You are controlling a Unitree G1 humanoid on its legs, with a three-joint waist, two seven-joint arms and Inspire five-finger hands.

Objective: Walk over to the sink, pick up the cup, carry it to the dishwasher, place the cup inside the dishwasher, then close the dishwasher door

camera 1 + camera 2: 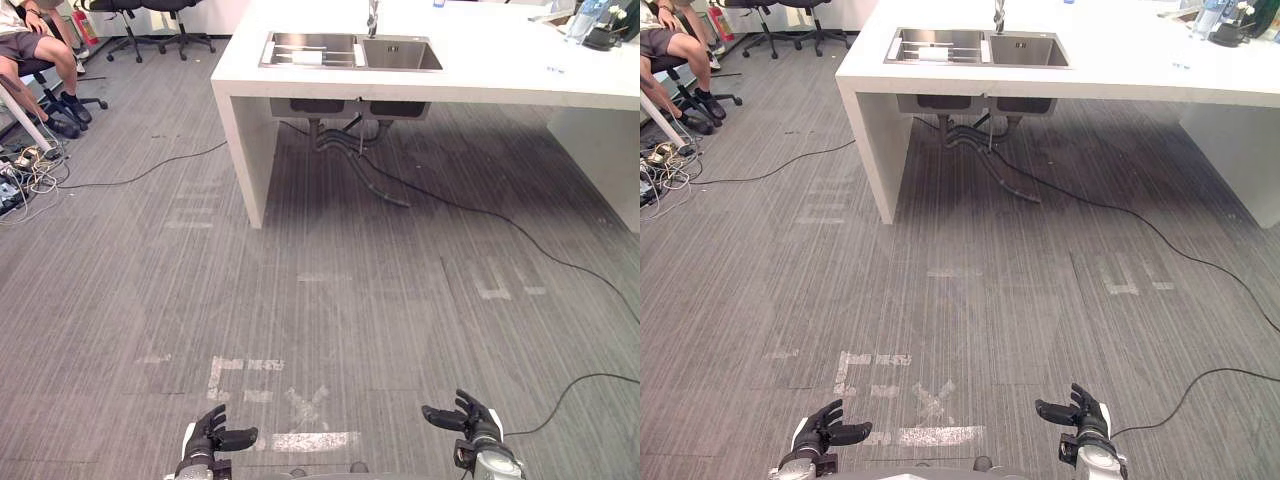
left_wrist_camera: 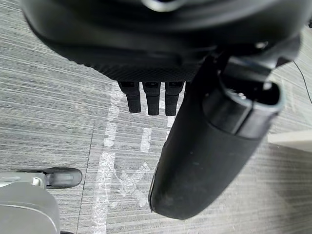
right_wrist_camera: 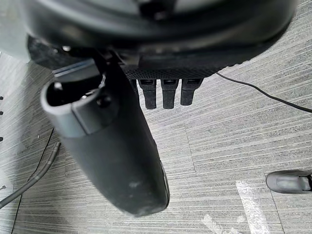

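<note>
At the top centre of the frame stands the sink [image 1: 350, 52], set in a white counter [image 1: 500, 75], well apart from both hands, with open floor between.

Hazards, as I judge them:
- A cable [image 1: 520, 240] runs from under the sink across the floor toward the right edge. A straight walk may clear it, but drifting right could snag a foot.
- The counter's leg [image 1: 255, 150] sits left of the sink. Approaching too far left risks clipping it.
- A person [image 1: 40, 60] sits in the upper left with loose wiring at their feet, so I would keep clear of that side.
- The tap [image 1: 372, 18] stands between the basins and could be knocked during a reach.

Hands: the left hand [image 1: 212, 438] at lower left and the right hand [image 1: 468, 418] at lower right are both released, fingers relaxed, holding nothing.

Containers: the sink has two basins. The left basin [image 1: 290, 40] holds a wire rack [image 1: 300, 50] and a white item [image 1: 322, 58], which I take to be the cup but cannot confirm. The right basin [image 1: 400, 55] appears bare steel.
</note>
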